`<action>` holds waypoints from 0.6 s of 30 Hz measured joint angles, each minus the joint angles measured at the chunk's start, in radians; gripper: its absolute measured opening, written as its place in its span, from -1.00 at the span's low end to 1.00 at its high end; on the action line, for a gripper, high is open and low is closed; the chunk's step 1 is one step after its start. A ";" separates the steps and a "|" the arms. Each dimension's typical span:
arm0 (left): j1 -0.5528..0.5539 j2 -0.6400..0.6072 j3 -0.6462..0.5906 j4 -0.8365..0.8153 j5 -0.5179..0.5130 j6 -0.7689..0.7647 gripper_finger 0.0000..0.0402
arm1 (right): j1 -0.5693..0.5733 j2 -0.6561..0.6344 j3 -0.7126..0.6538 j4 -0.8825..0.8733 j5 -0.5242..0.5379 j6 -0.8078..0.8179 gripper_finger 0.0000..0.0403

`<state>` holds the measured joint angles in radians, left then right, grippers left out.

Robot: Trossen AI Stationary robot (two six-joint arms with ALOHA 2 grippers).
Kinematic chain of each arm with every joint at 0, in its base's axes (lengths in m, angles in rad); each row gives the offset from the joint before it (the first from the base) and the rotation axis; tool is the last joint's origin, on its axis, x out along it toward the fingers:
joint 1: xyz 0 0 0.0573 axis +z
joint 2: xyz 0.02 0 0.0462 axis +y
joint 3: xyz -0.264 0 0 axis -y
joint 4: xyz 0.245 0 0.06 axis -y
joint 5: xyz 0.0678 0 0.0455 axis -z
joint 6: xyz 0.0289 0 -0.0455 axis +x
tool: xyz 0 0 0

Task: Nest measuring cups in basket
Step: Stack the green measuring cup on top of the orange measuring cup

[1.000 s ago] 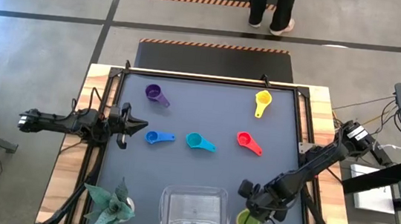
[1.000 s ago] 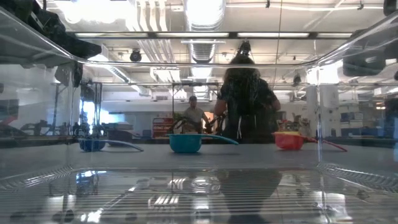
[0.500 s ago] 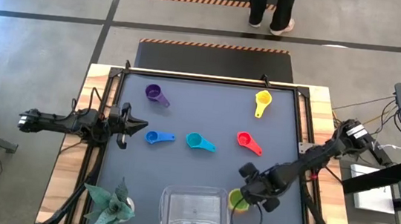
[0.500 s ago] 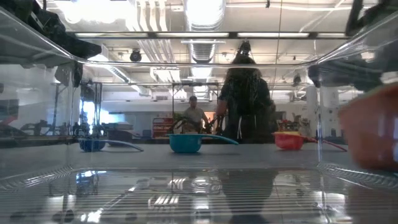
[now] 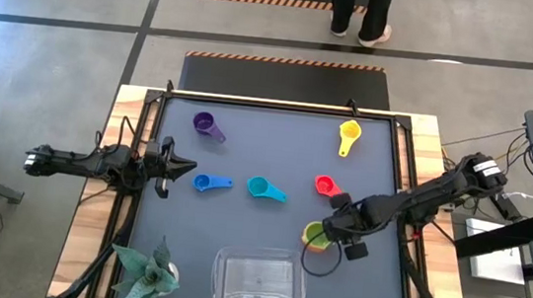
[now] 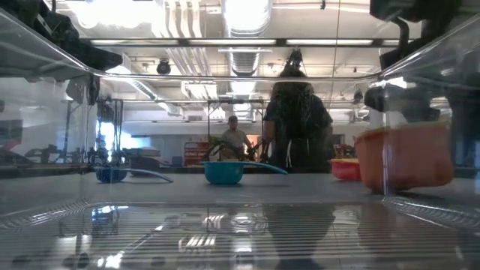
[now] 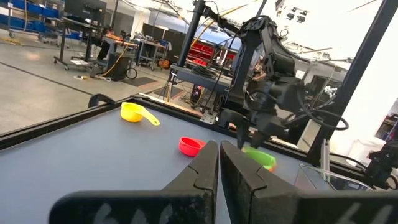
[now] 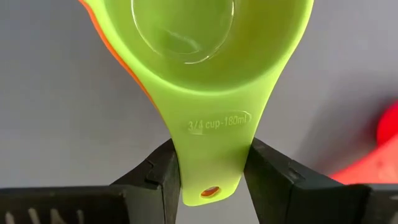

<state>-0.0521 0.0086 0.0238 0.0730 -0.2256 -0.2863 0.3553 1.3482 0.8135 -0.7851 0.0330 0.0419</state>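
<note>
Carrying the green cup [image 8: 211, 74], nested in the orange cup [image 6: 405, 156], your right gripper [image 8: 211, 168] clamps its handle. You must lower it into the basket [image 5: 258, 277]. Left gripper [image 7: 219, 163] waits, pinched closed.

orange cup [image 6: 405, 156] right, behind basket wall [image 6: 225, 75] | teal cup [image 6: 223, 172] centre | person [image 6: 298, 120] beyond

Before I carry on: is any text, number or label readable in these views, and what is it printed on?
"3/4 cup-180ml": raised lettering on the handle of the green measuring cup, which the right gripper pinches between its fingers.

No other markings can be read: the other cups on the table show no legible print, and anything in the room behind is too small or blurred.
</note>
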 joint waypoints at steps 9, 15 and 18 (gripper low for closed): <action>0.000 0.000 0.000 0.000 0.000 0.000 -1.00 | -0.007 -0.108 -0.061 -0.029 0.046 0.103 -0.31; 0.000 0.000 0.000 0.000 0.000 0.000 -1.00 | -0.007 -0.167 -0.061 -0.018 0.038 0.109 -0.25; 0.000 0.000 0.000 0.000 0.000 0.000 -1.00 | -0.007 -0.192 -0.061 -0.016 0.028 0.129 -0.14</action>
<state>-0.0525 0.0086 0.0238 0.0731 -0.2256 -0.2863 0.3485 1.1565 0.7525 -0.8014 0.0612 0.1714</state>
